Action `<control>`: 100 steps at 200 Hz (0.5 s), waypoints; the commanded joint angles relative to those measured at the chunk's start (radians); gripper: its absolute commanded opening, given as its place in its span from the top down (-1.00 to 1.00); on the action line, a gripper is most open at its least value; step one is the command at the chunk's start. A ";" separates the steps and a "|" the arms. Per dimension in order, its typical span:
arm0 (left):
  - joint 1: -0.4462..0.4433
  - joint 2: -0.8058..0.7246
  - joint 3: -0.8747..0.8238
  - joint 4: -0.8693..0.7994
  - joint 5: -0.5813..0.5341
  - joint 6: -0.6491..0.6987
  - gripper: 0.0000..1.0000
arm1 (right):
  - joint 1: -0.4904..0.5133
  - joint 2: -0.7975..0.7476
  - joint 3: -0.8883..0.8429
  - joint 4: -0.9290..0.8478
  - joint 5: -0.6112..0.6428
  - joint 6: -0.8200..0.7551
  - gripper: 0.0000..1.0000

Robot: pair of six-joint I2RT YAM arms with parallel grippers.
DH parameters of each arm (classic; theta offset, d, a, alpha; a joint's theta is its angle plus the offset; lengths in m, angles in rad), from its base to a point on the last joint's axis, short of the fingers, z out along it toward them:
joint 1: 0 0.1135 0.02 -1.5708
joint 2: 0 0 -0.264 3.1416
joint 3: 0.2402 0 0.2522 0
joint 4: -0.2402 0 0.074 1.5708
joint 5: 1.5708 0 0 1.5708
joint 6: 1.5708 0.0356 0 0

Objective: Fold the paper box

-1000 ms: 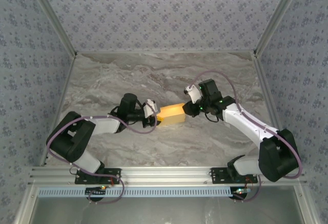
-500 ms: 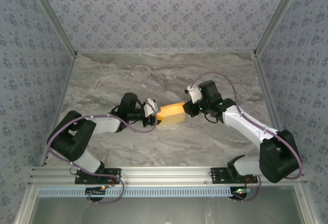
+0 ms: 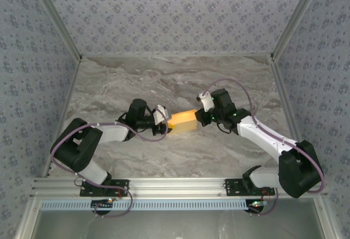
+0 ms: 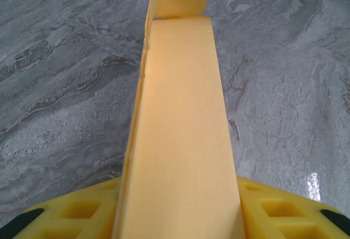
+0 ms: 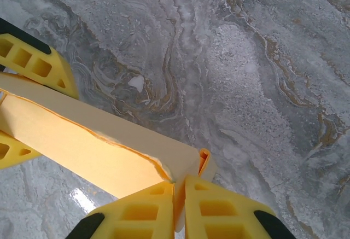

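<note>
The paper box [image 3: 183, 120] is an orange-yellow card piece held just above the marble table between the two arms. My left gripper [image 3: 166, 121] is shut on its left end. In the left wrist view the box [image 4: 180, 118] runs up the middle, with a yellow finger [image 4: 82, 214] against each side. My right gripper [image 3: 201, 117] is shut on the right end. In the right wrist view its fingertips [image 5: 147, 198] pinch a folded card edge [image 5: 203, 162], and the box [image 5: 82, 140] stretches away to the left, towards the left gripper's fingers [image 5: 33, 64].
The marble table top [image 3: 164, 80] lies open around the box. Patterned walls [image 3: 175, 15] close it in at the back and both sides. A metal rail [image 3: 175, 185] with the arm bases runs along the near edge.
The right gripper has closed tighter on the box's right end and shifted slightly left and nearer. The box looks about the same shape as before. The left arm has hardly moved.
</note>
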 commanded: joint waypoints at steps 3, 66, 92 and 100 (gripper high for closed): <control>-0.011 -0.001 0.015 -0.040 -0.022 0.014 0.08 | 0.083 0.002 -0.013 -0.023 0.022 0.065 0.76; -0.013 0.012 0.024 -0.057 -0.021 0.030 0.12 | 0.140 -0.015 0.003 -0.002 0.139 0.216 0.81; -0.013 0.014 0.027 -0.061 -0.022 0.033 0.12 | 0.141 0.011 0.043 -0.072 0.192 0.306 0.82; -0.012 0.014 0.033 -0.072 -0.022 0.035 0.12 | 0.146 0.023 0.046 -0.074 0.186 0.310 0.82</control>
